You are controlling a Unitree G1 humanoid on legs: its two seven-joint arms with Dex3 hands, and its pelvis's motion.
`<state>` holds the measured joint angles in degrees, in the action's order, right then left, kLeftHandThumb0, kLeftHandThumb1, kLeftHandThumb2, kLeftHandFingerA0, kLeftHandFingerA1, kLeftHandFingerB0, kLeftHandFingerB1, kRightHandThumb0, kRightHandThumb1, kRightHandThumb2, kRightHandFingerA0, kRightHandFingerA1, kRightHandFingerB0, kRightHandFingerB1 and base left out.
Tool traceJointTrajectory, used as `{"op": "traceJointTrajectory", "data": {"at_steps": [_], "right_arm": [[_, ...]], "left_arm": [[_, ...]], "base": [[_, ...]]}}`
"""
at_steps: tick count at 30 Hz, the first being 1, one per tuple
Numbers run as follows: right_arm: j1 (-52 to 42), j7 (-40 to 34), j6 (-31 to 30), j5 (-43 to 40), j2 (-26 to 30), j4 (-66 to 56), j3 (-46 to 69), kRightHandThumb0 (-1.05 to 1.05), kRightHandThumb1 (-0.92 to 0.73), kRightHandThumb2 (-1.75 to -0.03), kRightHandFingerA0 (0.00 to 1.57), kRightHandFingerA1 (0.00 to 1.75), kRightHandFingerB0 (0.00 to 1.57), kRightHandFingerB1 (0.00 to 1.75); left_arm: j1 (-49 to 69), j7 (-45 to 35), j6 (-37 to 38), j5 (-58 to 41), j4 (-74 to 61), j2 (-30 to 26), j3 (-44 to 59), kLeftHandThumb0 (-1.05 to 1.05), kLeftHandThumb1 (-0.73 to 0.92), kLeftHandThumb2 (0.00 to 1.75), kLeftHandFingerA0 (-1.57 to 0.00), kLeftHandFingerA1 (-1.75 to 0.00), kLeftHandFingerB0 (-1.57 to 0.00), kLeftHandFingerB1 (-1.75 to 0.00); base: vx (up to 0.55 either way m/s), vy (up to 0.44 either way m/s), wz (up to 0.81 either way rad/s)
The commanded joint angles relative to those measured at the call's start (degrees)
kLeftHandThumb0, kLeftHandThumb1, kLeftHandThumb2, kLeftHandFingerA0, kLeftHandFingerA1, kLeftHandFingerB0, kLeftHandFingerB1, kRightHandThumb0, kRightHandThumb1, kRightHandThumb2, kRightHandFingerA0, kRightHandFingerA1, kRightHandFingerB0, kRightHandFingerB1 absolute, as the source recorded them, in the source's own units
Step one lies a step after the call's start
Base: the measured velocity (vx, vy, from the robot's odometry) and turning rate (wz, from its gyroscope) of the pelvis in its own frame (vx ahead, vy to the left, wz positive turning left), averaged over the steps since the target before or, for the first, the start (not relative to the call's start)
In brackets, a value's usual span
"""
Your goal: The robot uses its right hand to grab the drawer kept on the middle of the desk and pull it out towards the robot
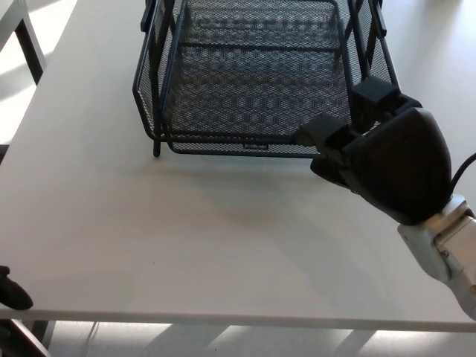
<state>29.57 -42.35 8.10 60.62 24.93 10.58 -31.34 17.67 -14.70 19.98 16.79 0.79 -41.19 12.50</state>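
Spanning the whole view: white counter (186,245). Sitting at the far middle of it, front edge facing the robot: black mesh drawer (253,82) in its wire frame. Gripping the drawer's front right corner, fingers curled over the rim: right hand (379,152). Peeking in at the lower left edge, fingers unreadable: left hand (11,291)

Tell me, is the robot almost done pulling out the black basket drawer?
Yes. The right hand has reached the mesh drawer and sits at its front right corner, fingers at the rim; whether they truly grip it is hard to see. The drawer's front edge already sticks out past the frame's front leg. Left to do: let go of the drawer and move the hand away.
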Motion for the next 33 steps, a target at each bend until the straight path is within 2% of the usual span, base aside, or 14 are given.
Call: {"op": "traceJointTrajectory", "data": {"at_steps": [1, 9, 11, 12, 13, 14, 15, 16, 17, 18, 27, 28, 29, 33], "right_arm": [[-1.53, 2.06, 1.04, 0.50, -0.21, -0.17, 0.32, -0.40, -0.50, -0.55, 0.86, 1.57, 0.94, 0.62], [-2.64, 2.48, 1.09, 0.32, -0.59, -1.55, 1.12, -0.40, -0.49, -0.55, 0.87, 1.54, 0.95, 0.63], [-3.04, 4.82, 1.01, -0.11, -0.04, -2.88, 1.52, -0.38, -0.57, -0.61, 0.76, 1.40, 0.75, 0.56], [-3.34, 6.67, 0.58, -0.46, 0.13, -3.81, 1.84, -0.38, -0.57, -0.61, 0.76, 1.40, 0.75, 0.56], [-4.71, 14.24, -2.51, -0.81, 0.95, -8.12, 2.85, -0.50, -0.62, -0.59, 0.58, 0.82, 0.35, 0.42], [-5.16, 16.55, -3.89, -0.19, 1.19, -9.43, 3.12, -0.60, -0.61, -0.58, 0.43, 0.61, 0.18, 0.37], [-5.49, 16.99, -4.71, 0.55, 1.12, -10.02, 3.29, -0.69, -0.60, -0.57, 0.31, 0.50, 0.07, 0.28], [-6.43, 18.25, -6.30, 1.72, 1.21, -11.71, 3.74, -0.94, -0.56, -0.92, 0.08, 0.30, 0.00, 0.00], [-7.17, 19.70, -7.05, 1.98, 1.49, -13.17, 4.13, -0.94, -0.56, -0.92, 0.08, 0.30, 0.00, 0.00], [-8.05, 21.35, -7.64, 1.90, 1.91, -15.11, 4.83, -0.98, -0.55, -0.95, 0.00, 0.04, 0.00, 0.02], [-14.31, 28.20, -11.12, 3.54, 5.32, -27.44, 12.28, -1.05, -0.57, -1.01, 0.00, 0.04, 0.00, 0.05], [-14.92, 29.24, -11.06, 3.21, 5.97, -28.62, 13.32, -1.02, -0.47, -0.86, 0.00, 0.00, 0.00, 0.00], [-15.77, 30.10, -10.93, 2.44, 6.77, -30.14, 14.79, -1.05, -0.56, -1.00, 0.00, 0.07, 0.00, 0.07], [-18.30, 31.52, -11.03, 1.12, 7.70, -33.64, 18.76, -1.05, -0.59, -1.00, 0.00, 0.08, 0.00, 0.05]], "left_arm": [[0.62, -0.46, -0.43, 0.36, -0.56, -0.74, 0.63, -0.32, 0.56, 0.56, -0.79, -0.88, -0.80, -0.60], [1.13, 0.08, 0.78, 0.60, 0.06, -0.63, 0.53, -0.32, 0.55, 0.56, -0.79, -0.85, -0.80, -0.59], [1.52, 0.17, 0.71, 0.97, -0.27, -0.66, 0.46, -0.32, 0.55, 0.56, -0.78, -0.85, -0.79, -0.59], [1.45, 0.17, 1.00, 0.74, -0.05, -0.63, 0.46, -0.32, 0.55, 0.56, -0.78, -0.85, -0.79, -0.59], [1.57, -0.54, -0.27, -0.10, -0.60, -0.37, 0.57, -0.33, 0.55, 0.56, -0.78, -0.86, -0.79, -0.60], [1.54, -0.43, 0.51, -0.37, -0.25, -0.36, 0.60, -0.31, 0.55, 0.56, -0.79, -0.87, -0.79, -0.60], [1.56, -0.40, 0.49, -0.31, -0.29, -0.37, 0.60, -0.32, 0.55, 0.56, -0.78, -0.87, -0.78, -0.60], [1.49, -0.15, 0.70, 0.08, -0.06, -0.44, 0.54, -0.32, 0.55, 0.56, -0.79, -0.86, -0.79, -0.59], [1.37, 0.15, 1.17, 0.38, 0.34, -0.51, 0.46, -0.32, 0.55, 0.56, -0.79, -0.86, -0.79, -0.59], [1.32, 0.18, 1.30, 0.42, 0.52, -0.54, 0.43, -0.32, 0.55, 0.56, -0.78, -0.86, -0.79, -0.59], [1.98, 0.20, 1.02, 0.12, 0.29, -0.32, 0.81, -0.29, 0.53, 0.56, -0.81, -0.87, -0.81, -0.61], [2.05, 0.13, 0.75, 0.08, 0.11, -0.27, 0.85, -0.32, 0.55, 0.56, -0.80, -0.89, -0.81, -0.62], [2.32, -0.09, 0.57, 0.03, -0.05, -0.38, 0.93, -0.31, 0.55, 0.56, -0.79, -0.88, -0.80, -0.62], [2.35, -0.07, 0.54, -0.15, 0.04, -0.27, 0.97, -0.30, 0.54, 0.56, -0.81, -0.88, -0.81, -0.62]], "base": [[0.00, 0.000, 0.00], [0.00, 0.000, 0.00], [0.00, 0.000, 0.00], [0.00, 0.000, 0.00], [0.00, 0.000, 0.00], [0.00, 0.000, 0.00], [0.00, 0.000, 0.00], [0.00, 0.000, 0.00], [0.00, 0.000, 0.00], [0.00, 0.000, 0.00], [0.00, 0.000, 0.00], [0.00, 0.000, 0.00], [0.00, 0.000, 0.00], [0.00, 0.000, 0.00]]}}
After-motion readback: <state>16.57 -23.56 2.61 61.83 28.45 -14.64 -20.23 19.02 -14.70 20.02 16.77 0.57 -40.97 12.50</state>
